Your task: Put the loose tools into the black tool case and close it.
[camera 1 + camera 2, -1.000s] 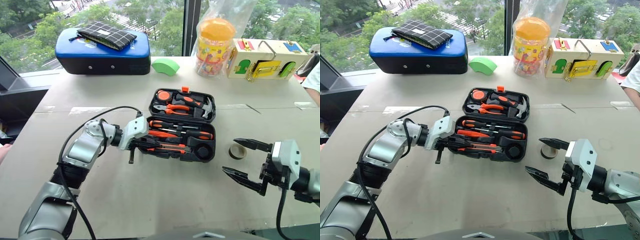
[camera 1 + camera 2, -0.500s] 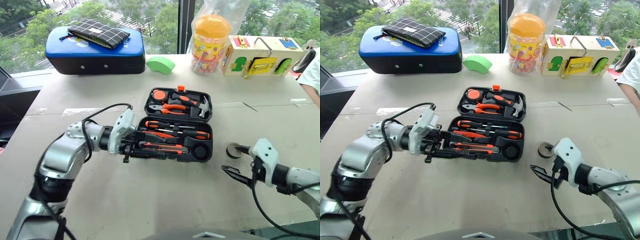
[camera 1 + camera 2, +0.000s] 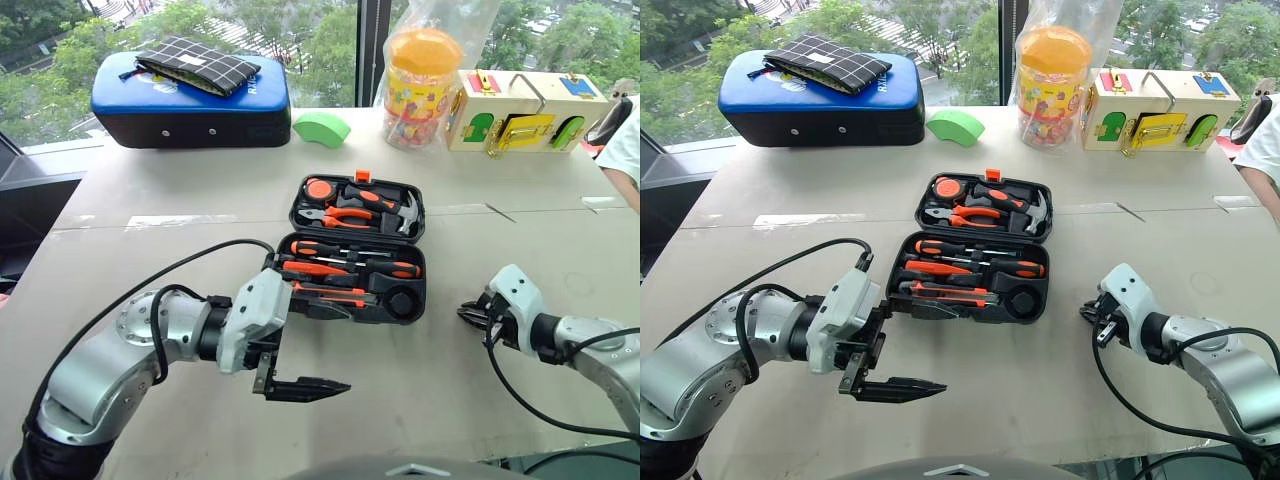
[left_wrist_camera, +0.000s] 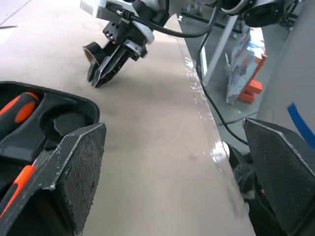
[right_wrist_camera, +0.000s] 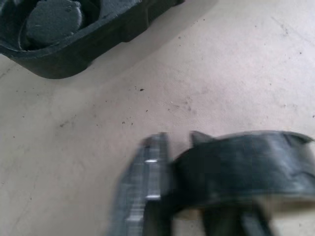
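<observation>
Black tool case (image 3: pixel 355 262): lies open at the centre of the head views, lid half toward the top of the frame, tray half nearer the bottom; orange latch on the far lid edge.
Tools stowed: orange-and-black hand tools (image 3: pixel 345 270) fill the moulded recesses in both halves: pliers and a hammer-like tool in the lid half, long screwdrivers and a slim orange tool in the tray half.
Empty recess: a round well (image 3: pixel 402 300) at the tray's lower right corner holds nothing; judged to be the tape's place.
Tape roll (image 4: pixel 91 51): on the table right of the case, well apart from it; in the left wrist view the right gripper's tips sit at it, one apparently inside the ring.
Right gripper (image 3: pixel 472 314): right of centre in the head views, pointing down at the table; fingers pressed together, and the right wrist view, though blurred, shows them clamped on the roll's dark wall.
Left gripper (image 3: pixel 300 383): lower centre of the frame, at the case's lower left corner, one finger over the tray's near edge and the other below the case; fingers wide apart, holding nothing.
Done: every long tool seems to be seated.
Left: lift the tape into the round well, then fold the lid over and press the latch.
Bystanders: blue-topped case (image 3: pixel 200 100), wooden latch box (image 3: pixel 525 110) and yellow jar (image 3: pixel 428 85) along the top of the frame.
</observation>
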You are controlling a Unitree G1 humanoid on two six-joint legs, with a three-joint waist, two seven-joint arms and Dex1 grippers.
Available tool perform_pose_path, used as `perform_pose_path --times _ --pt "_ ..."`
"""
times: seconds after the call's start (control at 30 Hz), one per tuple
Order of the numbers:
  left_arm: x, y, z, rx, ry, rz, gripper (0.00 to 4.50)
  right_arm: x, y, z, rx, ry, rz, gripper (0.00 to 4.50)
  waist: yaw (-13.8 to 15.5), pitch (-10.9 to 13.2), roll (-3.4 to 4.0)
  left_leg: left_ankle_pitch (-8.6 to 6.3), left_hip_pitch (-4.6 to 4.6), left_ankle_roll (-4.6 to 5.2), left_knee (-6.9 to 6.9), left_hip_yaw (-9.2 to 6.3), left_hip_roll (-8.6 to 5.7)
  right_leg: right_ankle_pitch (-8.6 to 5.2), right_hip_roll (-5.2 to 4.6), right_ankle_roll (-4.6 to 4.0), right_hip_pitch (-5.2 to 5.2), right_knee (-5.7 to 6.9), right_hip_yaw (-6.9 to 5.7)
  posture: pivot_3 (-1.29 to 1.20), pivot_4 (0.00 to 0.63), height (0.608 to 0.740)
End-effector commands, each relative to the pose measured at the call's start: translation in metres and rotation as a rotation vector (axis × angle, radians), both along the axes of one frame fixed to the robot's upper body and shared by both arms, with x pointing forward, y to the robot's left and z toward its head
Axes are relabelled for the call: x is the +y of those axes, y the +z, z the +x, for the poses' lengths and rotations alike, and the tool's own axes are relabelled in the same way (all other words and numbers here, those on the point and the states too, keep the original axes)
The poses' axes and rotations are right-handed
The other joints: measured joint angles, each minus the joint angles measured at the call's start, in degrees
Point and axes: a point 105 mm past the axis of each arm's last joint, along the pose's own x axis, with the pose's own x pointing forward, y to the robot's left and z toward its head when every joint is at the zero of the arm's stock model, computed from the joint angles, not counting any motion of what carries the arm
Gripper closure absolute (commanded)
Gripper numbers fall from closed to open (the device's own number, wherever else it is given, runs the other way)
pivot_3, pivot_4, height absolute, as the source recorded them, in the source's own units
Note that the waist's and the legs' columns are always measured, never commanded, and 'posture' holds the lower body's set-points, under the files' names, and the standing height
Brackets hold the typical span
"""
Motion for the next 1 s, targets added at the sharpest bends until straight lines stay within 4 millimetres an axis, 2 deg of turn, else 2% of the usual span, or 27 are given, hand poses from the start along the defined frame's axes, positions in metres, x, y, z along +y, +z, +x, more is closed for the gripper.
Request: perform_pose_path --times 0.03,0.1,0.2,0.3,0.4,0.57,0.93,1.0 --pt "-0.011 0.003 -0.004 -0.018 -0.009 -0.021 0.00 0.010 0.034 0.002 -0.089 0.079 0.021 4.42 -0.05 0.05 0.07 0.03 0.00 -0.04 0.00 0.01 0.00 0.00 0.02 0.00 0.00 0.00 0.01 0.00 0.150 0.740" --pt "-0.012 0.002 -0.002 -0.009 -0.001 -0.021 0.00 0.021 0.048 0.001 -0.108 0.131 0.046 4.42 -0.12 0.08 0.06 0.08 0.01 0.01 0.00 0.02 0.00 0.01 0.06 0.01 0.00 0.01 0.02 0.00 0.150 0.740" --pt "-0.008 -0.001 -0.001 0.002 0.009 -0.007 0.00 0.050 0.063 -0.004 -0.104 0.269 0.073 4.42 -0.36 0.11 0.02 0.11 0.03 0.04 -0.01 0.00 0.03 0.01 0.13 0.02 0.00 0.02 0.02 0.00 0.150 0.740" --pt "0.000 -0.005 -0.002 0.012 0.027 0.021 0.00 0.076 0.069 -0.006 -0.130 0.415 0.044 4.42 -0.38 0.14 -0.03 0.09 0.03 0.06 -0.03 -0.02 0.03 0.00 0.14 0.01 -0.01 0.01 0.00 0.00 0.150 0.740" --pt "0.008 -0.010 -0.001 0.022 0.057 0.040 0.00 0.088 0.064 0.000 -0.088 0.485 -0.042 4.42 -0.28 0.21 0.00 0.09 0.03 0.05 -0.05 -0.04 0.04 -0.01 0.13 0.00 -0.02 -0.02 -0.01 0.00 0.150 0.740" --pt "0.018 -0.013 0.005 0.020 0.119 0.046 0.00 0.097 0.053 0.002 0.038 0.579 -0.109 4.42 -0.17 0.24 -0.05 0.09 -0.02 -0.18 -0.03 -0.04 0.03 0.01 0.10 -0.01 -0.01 -0.11 -0.04 0.00 0.150 0.740" --pt "0.031 -0.019 0.003 0.011 0.213 0.042 0.00 0.091 0.033 0.022 0.115 0.646 -0.257 4.42 -0.47 0.26 -0.01 0.14 -0.01 -0.30 -0.12 -0.03 0.03 0.02 0.10 -0.01 -0.01 -0.23 -0.05 0.00 0.150 0.740" --pt "0.031 -0.019 0.002 0.011 0.226 0.037 0.00 0.091 0.032 0.026 0.117 0.655 -0.263 3.84 -0.43 0.27 -0.01 0.14 -0.01 -0.30 -0.11 -0.03 0.03 0.02 0.09 -0.01 -0.01 -0.22 -0.04 0.00 0.150 0.740"
